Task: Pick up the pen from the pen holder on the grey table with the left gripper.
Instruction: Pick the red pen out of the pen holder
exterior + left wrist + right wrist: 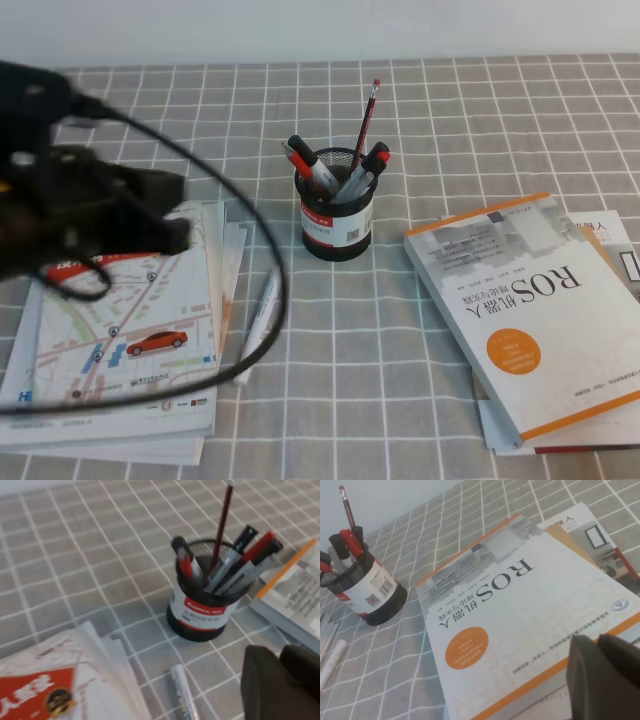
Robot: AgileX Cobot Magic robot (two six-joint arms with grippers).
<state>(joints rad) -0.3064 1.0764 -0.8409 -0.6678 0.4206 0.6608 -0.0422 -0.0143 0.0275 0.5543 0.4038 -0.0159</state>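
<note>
Grey checked cloth covers the surface point(420, 110) from front edge to back. Nearest, front left in the high view: a stack of map leaflets point(120, 340) with a red car printed on top; front right, a white and orange ROS book point(530, 310) lying on other papers. White marker point(258, 322) lies flat just beside the leaflets' right edge, between the stack and the cup. Left hand point(150, 215) hangs above the upper part of the leaflets, a blurred black mass with a loose cable point(265, 250) looping down over the marker; whether its jaws are spread or pressed together I cannot tell, and nothing is seen in them. Its wrist view shows a dark finger point(272, 680) at the lower right corner, apart from the cup. Right hand point(605, 677) shows as dark shapes at the bottom of its own view over the ROS book; spread or pressed together, cannot tell. Farther back, near the middle: pen holder point(335, 225), black mesh with a red and white label, upright. Pen point(305, 165) stands in its left side, leaning left, well to the right of the left hand and not touched. Thin red pencil point(367, 120) rises tallest from the cup, with other dark and red pens on the right side.
</note>
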